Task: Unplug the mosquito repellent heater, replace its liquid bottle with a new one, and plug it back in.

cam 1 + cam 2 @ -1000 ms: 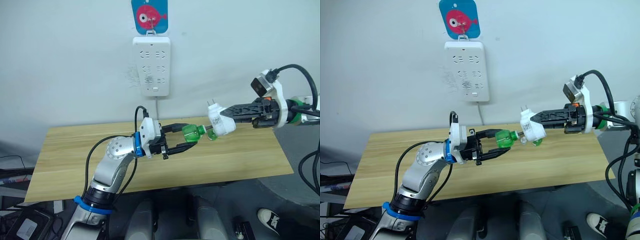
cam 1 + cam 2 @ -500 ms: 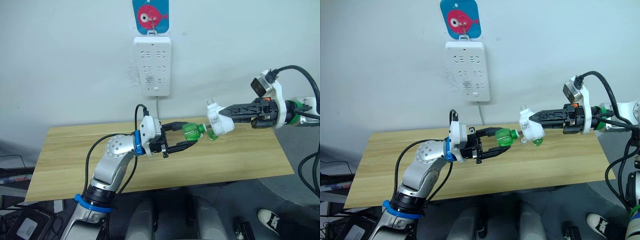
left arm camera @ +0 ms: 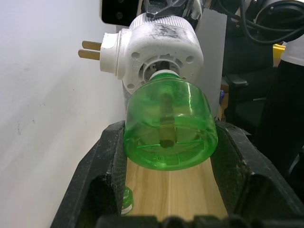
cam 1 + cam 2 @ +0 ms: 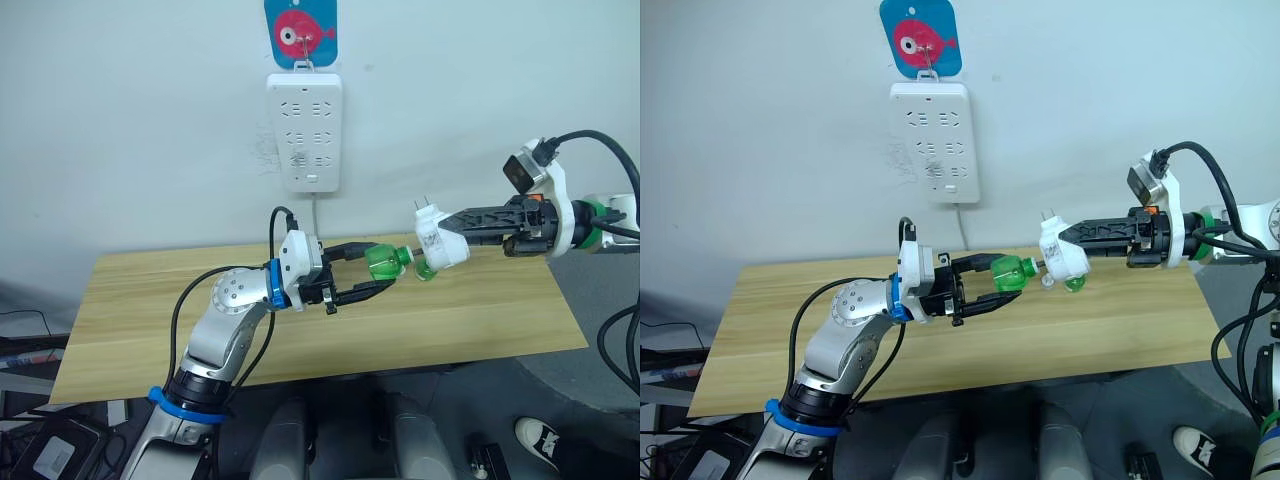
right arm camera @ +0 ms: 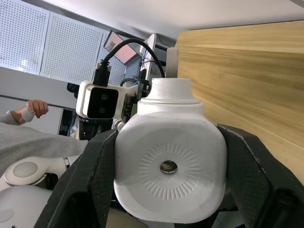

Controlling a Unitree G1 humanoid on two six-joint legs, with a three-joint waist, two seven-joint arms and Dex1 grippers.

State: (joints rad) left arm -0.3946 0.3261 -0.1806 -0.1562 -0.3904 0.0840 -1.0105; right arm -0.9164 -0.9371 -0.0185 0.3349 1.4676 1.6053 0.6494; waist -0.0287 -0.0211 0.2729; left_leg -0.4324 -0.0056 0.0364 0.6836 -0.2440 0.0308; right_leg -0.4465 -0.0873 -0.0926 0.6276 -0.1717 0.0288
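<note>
The mosquito repellent heater [image 4: 441,246], a small white rounded unit with two prongs, is held in the air over the table with my right gripper [image 4: 449,238] shut on it. In the right wrist view its vent face [image 5: 168,166] sits between the black fingers [image 5: 256,183]. My left gripper [image 4: 384,268] is shut on a green liquid bottle [image 4: 383,264], which points at the heater. In the left wrist view the bottle [image 3: 168,128] has its neck at the heater's round socket [image 3: 161,54]. A second green bottle [image 4: 424,270] stands on the table below the heater.
A tall white power strip [image 4: 304,130] hangs on the wall under a blue fish hook [image 4: 300,30], behind and above both grippers. The wooden table [image 4: 480,310] runs below them. A person's hand [image 5: 35,108] shows far off in the right wrist view.
</note>
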